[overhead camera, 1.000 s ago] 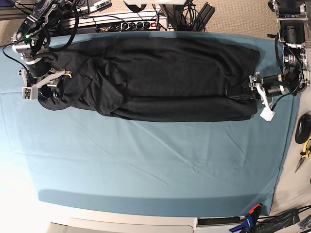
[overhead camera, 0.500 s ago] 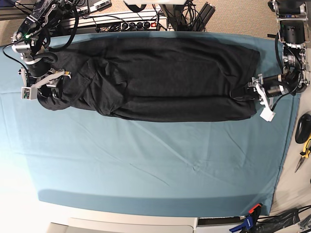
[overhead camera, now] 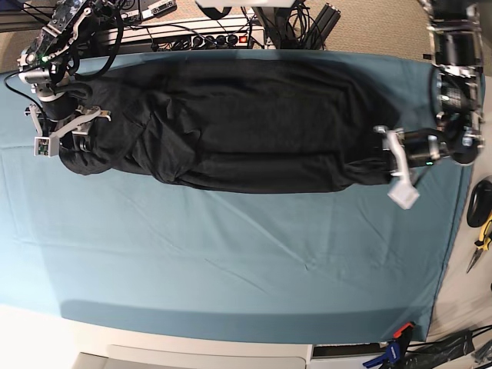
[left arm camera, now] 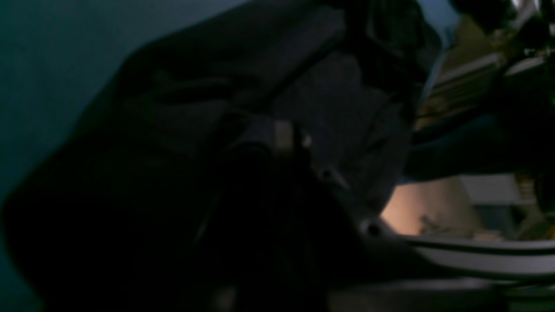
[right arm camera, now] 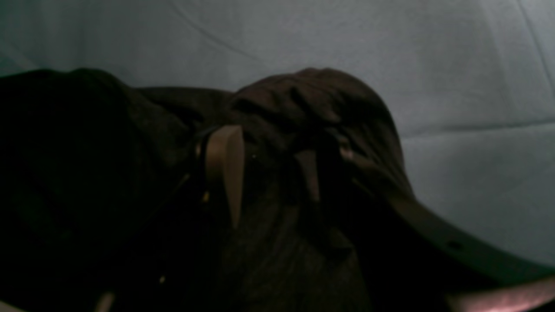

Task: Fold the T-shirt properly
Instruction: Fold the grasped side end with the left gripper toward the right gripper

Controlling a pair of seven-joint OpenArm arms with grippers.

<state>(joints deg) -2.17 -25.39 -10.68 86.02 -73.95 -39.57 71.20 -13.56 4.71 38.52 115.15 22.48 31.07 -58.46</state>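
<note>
The fingers (right arm camera: pixel 225 169) of my right gripper (right arm camera: pixel 269 169) stand apart in the right wrist view, one pale blade and one darker one, with bunched dark cloth of the T-shirt (overhead camera: pixel 246 123) between and over them; they are part open, not closed on that bunch, and the picture is so dim I can't make out any contact. From the base camera the right gripper (overhead camera: pixel 65 131) sits at the shirt's crumpled end, on the picture's left, and its tips are over the fabric.

My left gripper (overhead camera: pixel 388 157) is at the opposite end, on the base picture's right, and its jaws are pressed together on the shirt's edge there. The left wrist view is nearly black: I can pick out a fold of dark cloth (left arm camera: pixel 303 99) rising ahead of the camera and a bit of pale metal near the middle, but not the fingertips.

The T-shirt lies stretched lengthwise across the far half of the teal sheet (overhead camera: pixel 231 261), smooth through the middle, wrinkled and heaped towards the right gripper. No print shows on the upper side. The top edge of the base frame cuts off the arms' upper links.
</note>
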